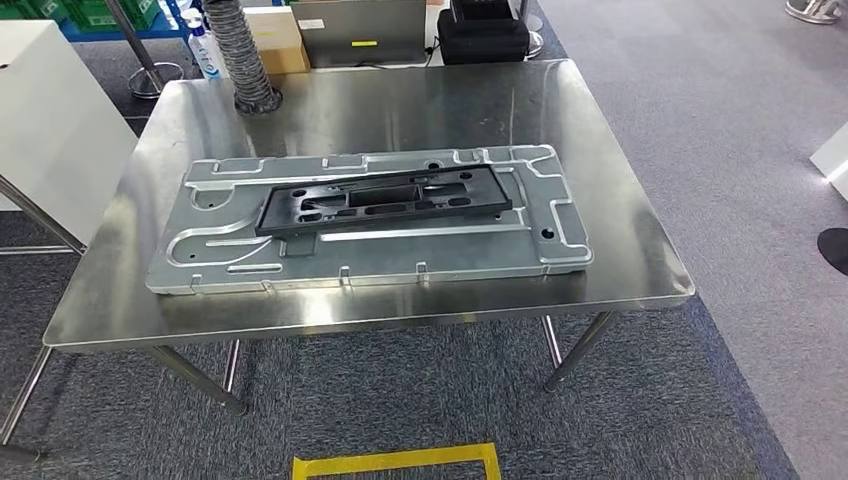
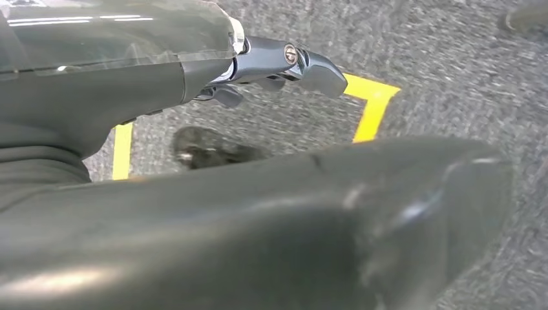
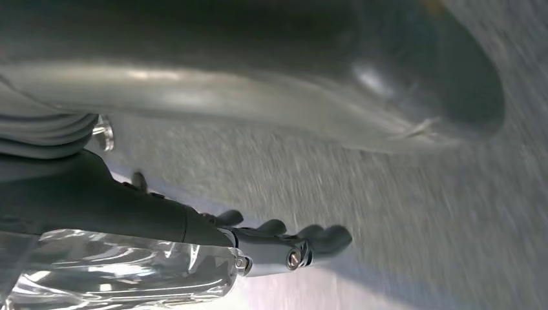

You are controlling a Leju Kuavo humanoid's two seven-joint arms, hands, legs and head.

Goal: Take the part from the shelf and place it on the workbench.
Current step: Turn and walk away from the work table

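Note:
A long black plastic part (image 1: 385, 198) with several cut-outs lies flat on a large grey stamped metal plate (image 1: 230, 250). That plate rests on the steel workbench (image 1: 620, 250) in the head view. My left hand (image 2: 258, 68) hangs above grey carpet in the left wrist view, fingers stretched out and holding nothing. In the right wrist view my right hand (image 3: 271, 242) also hangs over the carpet, its fingers apart and empty. Both hands are away from the part.
A grey corrugated hose (image 1: 240, 55) stands at the bench's back left. Behind the bench are a cardboard box (image 1: 275, 40) and a black device (image 1: 483, 35). A white cabinet (image 1: 50, 120) stands to the left. Yellow floor tape (image 1: 400, 462) marks the carpet in front.

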